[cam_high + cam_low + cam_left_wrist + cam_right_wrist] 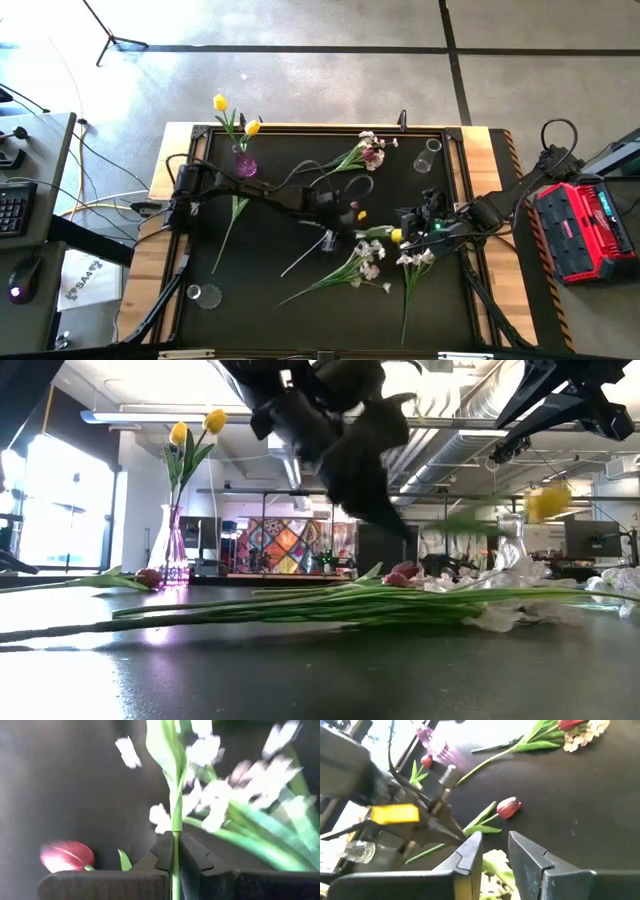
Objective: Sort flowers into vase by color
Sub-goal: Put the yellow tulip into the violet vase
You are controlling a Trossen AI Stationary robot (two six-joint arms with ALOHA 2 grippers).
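A yellow tulip hangs in the air between my two grippers; in the low view its bloom shows above the table. My left gripper is shut on its green stem. My right gripper is open near the bloom. A dark red tulip lies flat on the mat just beyond my left gripper. Two more yellow tulips stand in the purple vase at the far left. White sprays lie under the grippers. My left gripper pinches the tulip's stem between its two fingertips, well back from the bloom. The fingers slant down from the table's left. The stem runs on past them, and its free end sticks out toward the near left, clear of the mat. My right gripper is close to the bloom, with no stem between its open fingers. It comes from the table's right, slanting down. The bloom is lifted clear.
Another white spray with a dark red tulip lies at the far middle, and another spray at the near right. A red tulip lies by the purple vase. Clear glass vases stand at the far right and near left.
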